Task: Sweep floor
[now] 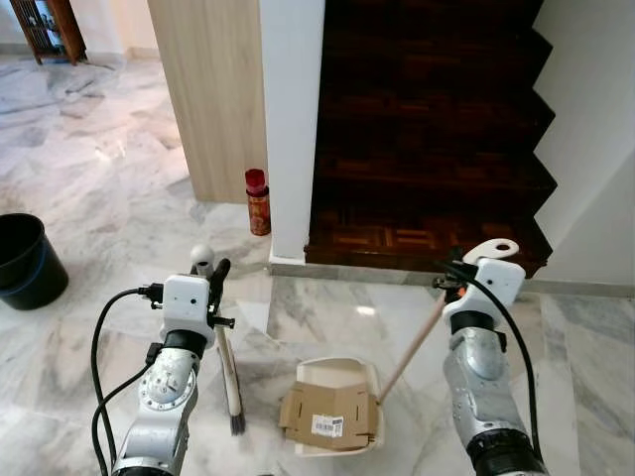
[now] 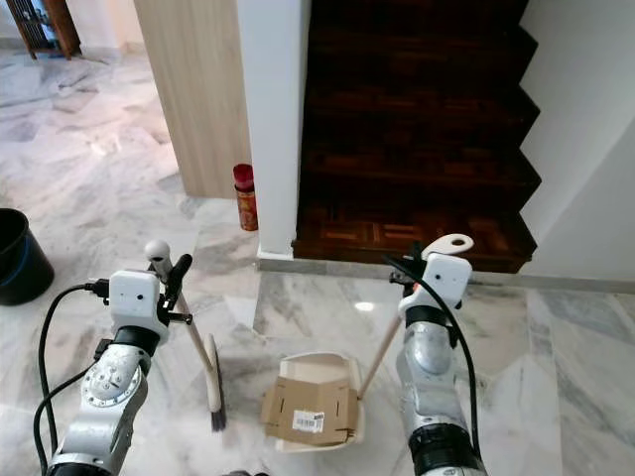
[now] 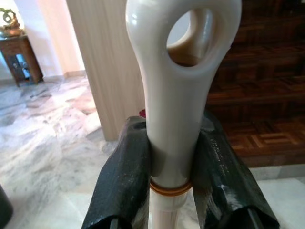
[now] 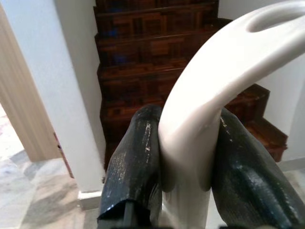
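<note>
Two hands, both loaded. Left hand (image 3: pixel 171 167) is clamped on the broom (image 1: pixel 229 369) handle just below its looped cream end; both black fingers (image 3: pixel 125 176) are pressed flat against the shaft, with an orange ring right under the grip. The broom runs down from the hand and tilts slightly, dark bristles on the floor (image 1: pixel 89 198) just left of the dustpan (image 1: pixel 342 382).

Right hand (image 4: pixel 186 157) is closed on the dustpan handle (image 1: pixel 417 342) near its curved cream top, fingers (image 4: pixel 136 157) tight on either side. The wooden shaft slants down and to the left into the pan's right side. The pan sits flat on the marble between the two arms. A flattened cardboard piece (image 1: pixel 330 415) with a barcode label lies in it, hanging over the left rim.

Farther out: a white pillar (image 1: pixel 293 119) straight ahead, with a red spray can (image 1: pixel 258 201) standing upright on the floor just beside its left face. A wood panel (image 1: pixel 208 89) is left of the pillar. Dark wooden stairs (image 1: pixel 427 129) rise to the right of it. A black bucket (image 1: pixel 25 260) stands at the far left, well apart from the broom. A dark wooden cabinet (image 1: pixel 50 25) is far back left.
</note>
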Available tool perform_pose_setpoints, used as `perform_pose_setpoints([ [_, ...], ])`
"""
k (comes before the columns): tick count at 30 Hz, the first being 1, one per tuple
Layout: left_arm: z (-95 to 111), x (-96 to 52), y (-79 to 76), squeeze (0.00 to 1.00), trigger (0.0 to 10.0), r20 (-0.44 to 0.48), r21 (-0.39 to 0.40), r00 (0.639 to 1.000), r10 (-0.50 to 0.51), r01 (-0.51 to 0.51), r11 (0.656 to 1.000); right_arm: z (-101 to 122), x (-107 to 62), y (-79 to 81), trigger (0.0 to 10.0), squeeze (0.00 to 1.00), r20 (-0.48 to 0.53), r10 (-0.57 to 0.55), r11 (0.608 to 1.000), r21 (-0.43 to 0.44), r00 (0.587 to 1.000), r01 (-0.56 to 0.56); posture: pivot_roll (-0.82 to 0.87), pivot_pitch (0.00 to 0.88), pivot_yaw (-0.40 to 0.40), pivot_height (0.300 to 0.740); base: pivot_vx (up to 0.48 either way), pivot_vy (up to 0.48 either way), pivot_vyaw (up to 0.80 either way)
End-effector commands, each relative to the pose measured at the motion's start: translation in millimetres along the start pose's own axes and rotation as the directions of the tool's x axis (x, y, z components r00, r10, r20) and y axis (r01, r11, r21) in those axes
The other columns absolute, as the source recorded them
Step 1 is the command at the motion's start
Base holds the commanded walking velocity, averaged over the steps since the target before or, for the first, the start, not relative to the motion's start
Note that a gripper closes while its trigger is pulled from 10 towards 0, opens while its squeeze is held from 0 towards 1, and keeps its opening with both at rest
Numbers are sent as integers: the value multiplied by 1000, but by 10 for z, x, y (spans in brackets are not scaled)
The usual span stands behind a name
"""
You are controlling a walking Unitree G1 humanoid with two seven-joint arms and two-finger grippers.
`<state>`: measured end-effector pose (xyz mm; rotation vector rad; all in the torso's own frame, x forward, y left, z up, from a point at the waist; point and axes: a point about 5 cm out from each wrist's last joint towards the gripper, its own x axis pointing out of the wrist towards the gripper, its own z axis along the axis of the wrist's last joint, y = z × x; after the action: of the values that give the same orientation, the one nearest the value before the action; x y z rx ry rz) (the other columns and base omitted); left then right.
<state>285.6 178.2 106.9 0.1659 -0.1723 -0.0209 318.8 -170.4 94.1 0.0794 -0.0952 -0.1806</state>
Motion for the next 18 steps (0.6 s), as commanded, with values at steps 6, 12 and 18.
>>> perform_pose_setpoints([
  [6, 126, 59, -16, 0, 10000, 53, -3, 999, -4, 4, 1000, 116, 43, -36, 10000, 0, 46, -15, 1000, 20, 999, 15, 111, 52, -14, 740, 0, 364, 0],
  [12, 127, 60, -22, 0, 10000, 53, -7, 999, -5, 5, 1000, 120, 37, -4, 10000, 0, 40, 4, 1000, 27, 999, -5, 110, 58, -16, 740, 0, 364, 0],
  [18, 127, 59, -21, 0, 10000, 52, -8, 999, -3, 3, 1000, 123, 42, 17, 10000, 0, 32, 25, 999, 37, 999, -26, 108, 59, -15, 740, 0, 366, 0],
])
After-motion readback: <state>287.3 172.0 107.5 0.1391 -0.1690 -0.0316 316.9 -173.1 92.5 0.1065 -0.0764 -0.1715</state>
